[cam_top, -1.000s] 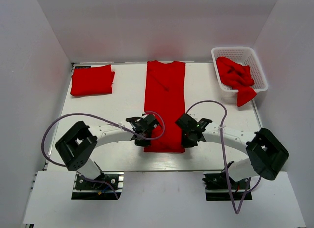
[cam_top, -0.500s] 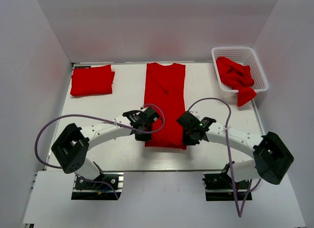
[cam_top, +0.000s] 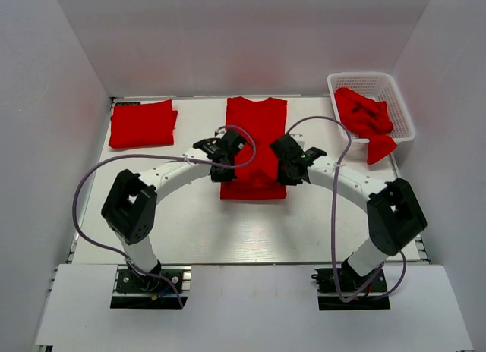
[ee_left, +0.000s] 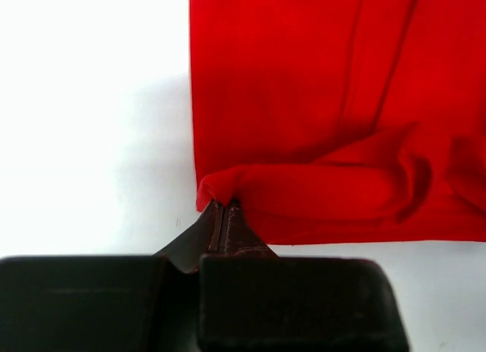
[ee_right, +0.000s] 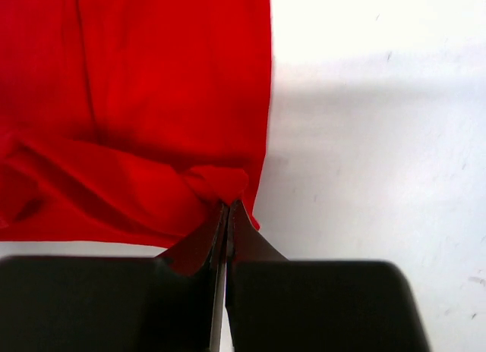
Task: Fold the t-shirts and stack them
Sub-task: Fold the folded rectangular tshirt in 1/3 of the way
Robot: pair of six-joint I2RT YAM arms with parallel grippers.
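Observation:
A red t-shirt (cam_top: 255, 128), folded into a long strip, lies at the table's middle. Its near end is doubled over and lifted toward the far end. My left gripper (cam_top: 225, 156) is shut on the strip's left near corner (ee_left: 216, 187). My right gripper (cam_top: 285, 159) is shut on its right near corner (ee_right: 228, 187). A folded red t-shirt (cam_top: 142, 124) lies at the far left. More crumpled red t-shirts (cam_top: 364, 113) fill the white basket (cam_top: 372, 80), one hanging over its near rim.
The white lattice basket stands at the far right corner. White walls enclose the table on three sides. Purple cables loop from both arms above the table surface (cam_top: 228, 231).
Both grippers have carried the strip's near end away from me toward the far end, folding it over. The shirt's visible length has shortened.

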